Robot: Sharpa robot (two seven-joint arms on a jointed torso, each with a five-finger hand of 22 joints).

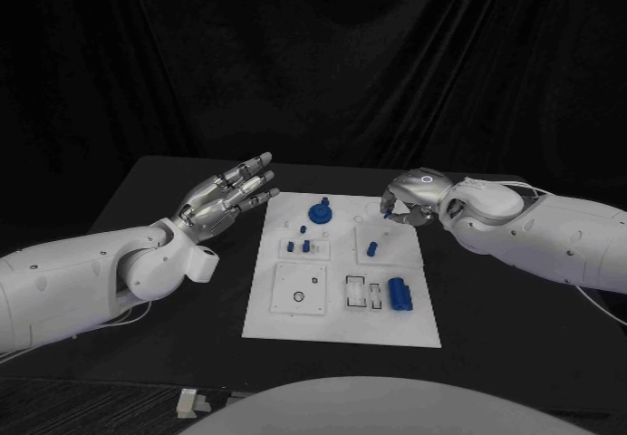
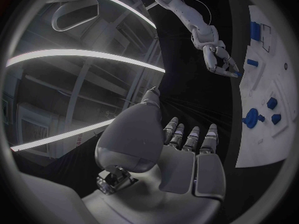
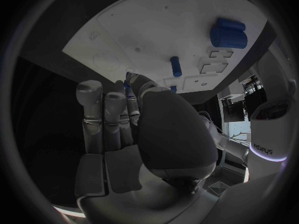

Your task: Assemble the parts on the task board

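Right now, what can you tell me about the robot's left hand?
The left hand is silver and shiny like metal, at the end of a white arm. It hangs in the air over the black table, just off the left edge of the white board. Its fingers are stretched out and spread apart, pointing away from the robot. It holds nothing and touches nothing.

Task board [image 1: 342, 328]: white plate with thin dark outlines of recesses. Parts [image 1: 400, 294]: blue. Table [image 1: 170, 195]: black. Left hand [image 1: 230, 194]: silver, on a white arm [image 1: 91, 272]. Right hand [image 1: 410, 195]: silver, on a white arm [image 1: 562, 236]. Backdrop curtain [image 1: 313, 72]: black, folded.
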